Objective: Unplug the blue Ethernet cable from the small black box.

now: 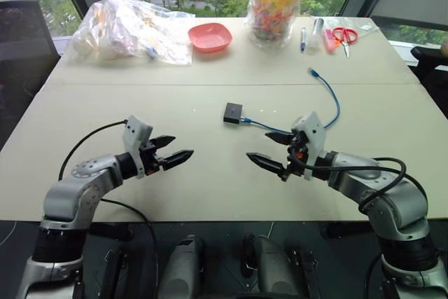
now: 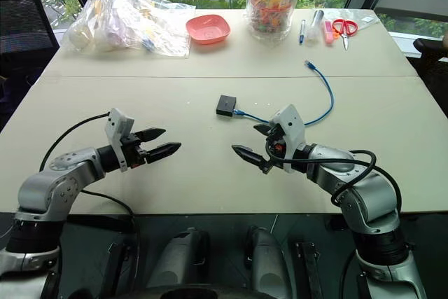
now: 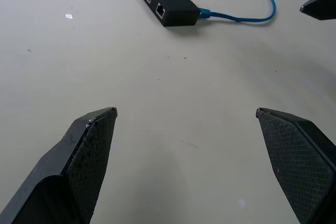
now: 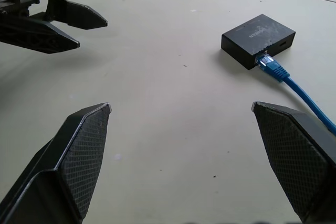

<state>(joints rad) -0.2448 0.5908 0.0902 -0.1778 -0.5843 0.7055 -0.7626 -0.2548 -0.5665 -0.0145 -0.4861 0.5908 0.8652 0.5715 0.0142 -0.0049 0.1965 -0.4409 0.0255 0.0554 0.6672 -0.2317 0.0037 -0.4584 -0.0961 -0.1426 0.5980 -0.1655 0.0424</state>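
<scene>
The small black box (image 1: 233,112) lies flat near the middle of the pale table (image 1: 140,96). The blue Ethernet cable (image 1: 334,99) is plugged into the box's right side; it curves right and back, and its free plug (image 1: 313,72) rests on the table. My left gripper (image 1: 179,148) hovers open in front of the box and to its left, pointing inward. My right gripper (image 1: 257,145) hovers open in front of the box and to its right, close to the cable. In the wrist views the box (image 3: 170,3) (image 4: 258,39) lies ahead of each pair of fingers, and nothing is between them.
Along the far edge sit a clear plastic bag (image 1: 129,29) of items, a pink bowl (image 1: 210,36), a tall jar (image 1: 276,1) with colourful contents, pens (image 1: 304,36) and red scissors (image 1: 344,35). A dark chair (image 1: 24,40) stands at the far left.
</scene>
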